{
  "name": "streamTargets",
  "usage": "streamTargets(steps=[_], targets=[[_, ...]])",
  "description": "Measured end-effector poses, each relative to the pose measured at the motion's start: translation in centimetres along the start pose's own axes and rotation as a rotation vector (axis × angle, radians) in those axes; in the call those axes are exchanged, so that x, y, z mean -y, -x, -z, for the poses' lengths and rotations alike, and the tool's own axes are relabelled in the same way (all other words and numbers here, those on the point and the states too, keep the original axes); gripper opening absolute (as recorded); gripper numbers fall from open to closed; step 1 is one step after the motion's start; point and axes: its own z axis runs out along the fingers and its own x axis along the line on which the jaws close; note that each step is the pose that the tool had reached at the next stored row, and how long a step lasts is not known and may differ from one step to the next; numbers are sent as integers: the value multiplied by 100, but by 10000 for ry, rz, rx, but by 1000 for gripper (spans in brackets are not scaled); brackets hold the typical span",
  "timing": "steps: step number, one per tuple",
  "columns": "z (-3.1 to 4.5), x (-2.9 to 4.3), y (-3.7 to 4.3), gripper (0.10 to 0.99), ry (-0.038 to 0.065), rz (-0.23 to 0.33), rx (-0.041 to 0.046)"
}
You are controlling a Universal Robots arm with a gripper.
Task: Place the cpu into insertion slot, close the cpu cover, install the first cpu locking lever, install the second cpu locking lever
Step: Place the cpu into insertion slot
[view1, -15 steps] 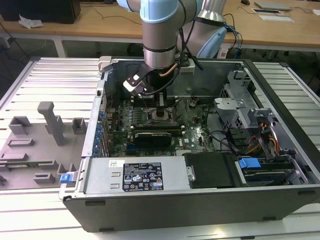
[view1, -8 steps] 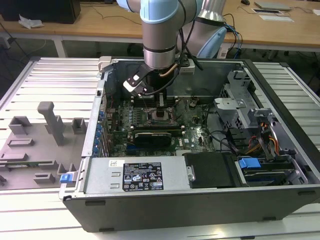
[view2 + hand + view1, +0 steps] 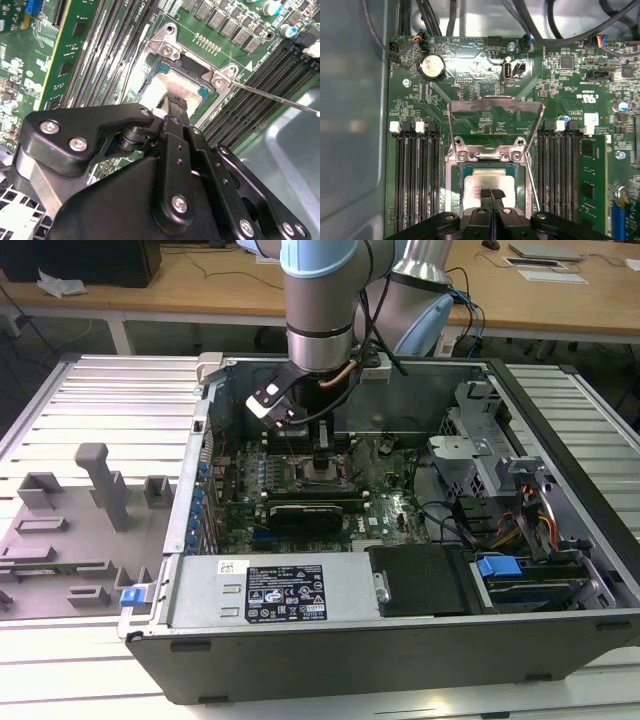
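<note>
An open computer case (image 3: 400, 652) lies on the ridged bench (image 3: 100, 390). The arm (image 3: 320, 300) reaches down into it, over the green board (image 3: 470, 75). The cpu cover (image 3: 495, 106) stands flipped up, off the insertion slot (image 3: 456, 185). The cpu (image 3: 490, 179) lies in the slot. The pincer (image 3: 492, 192) is clenched, its tips right over the cpu, maybe touching it.

Bright, even overhead light fills the exterior view, though the deep computer case (image 3: 400, 645) shades its own interior. In both wrist views the cpu (image 3: 479, 181) (image 3: 176, 82) glares pale white, and the cpu cover (image 3: 495, 104) gleams. Close to the second wrist camera, the black gripper (image 3: 172, 106) looks fairly sharp, its screws and edges clear.
</note>
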Motion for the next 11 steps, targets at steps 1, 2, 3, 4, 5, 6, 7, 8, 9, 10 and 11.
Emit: streamTargets(steps=[1, 2, 3, 4, 5, 6, 7, 8, 9, 10, 11], targets=[[22, -1, 1, 106, 0, 0, 12], [55, -4, 2, 106, 0, 2, 36], [81, -6, 2, 106, -1, 4, 53], [121, -9, 4, 106, -1, 6, 75], [147, -11, 4, 106, 0, 7, 87], [193, -14, 6, 106, 0, 8, 111], [220, -16, 7, 106, -2, 9, 125], [248, -19, 8, 106, -2, 11, 140], [279, -21, 9, 106, -1, 11, 154], [310, -23, 10, 106, -2, 13, 170], [368, -28, 11, 106, -2, 15, 197]])
